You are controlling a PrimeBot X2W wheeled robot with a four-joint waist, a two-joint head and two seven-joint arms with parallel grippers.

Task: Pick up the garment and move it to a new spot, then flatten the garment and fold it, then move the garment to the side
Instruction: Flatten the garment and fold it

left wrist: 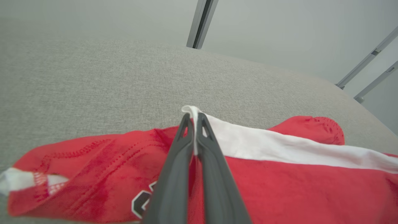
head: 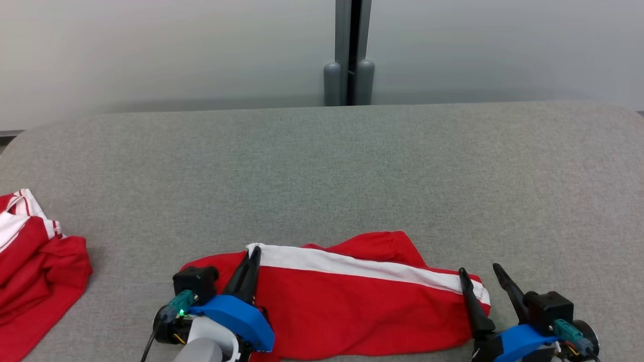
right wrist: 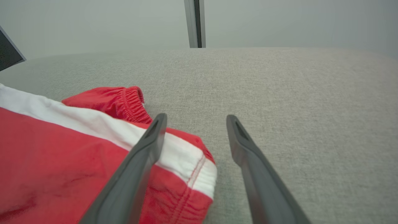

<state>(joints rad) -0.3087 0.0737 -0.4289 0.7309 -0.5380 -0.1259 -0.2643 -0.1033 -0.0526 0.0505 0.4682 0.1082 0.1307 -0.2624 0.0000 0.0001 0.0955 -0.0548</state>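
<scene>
A red garment (head: 347, 301) with a white stripe lies spread near the front edge of the grey surface. My left gripper (head: 254, 254) is shut on the garment's far left corner, where the white stripe ends; the left wrist view shows the white cloth (left wrist: 194, 113) pinched between the two fingers of that gripper (left wrist: 195, 119). My right gripper (head: 479, 270) is open at the garment's right end. In the right wrist view the right gripper (right wrist: 194, 119) has its left finger (right wrist: 149, 143) over the striped corner (right wrist: 189, 161) and its right finger over bare fabric surface.
A second red and white garment (head: 35, 256) lies bunched at the left edge of the grey padded surface (head: 352, 171). A grey post (head: 349, 50) stands against the pale wall behind the surface.
</scene>
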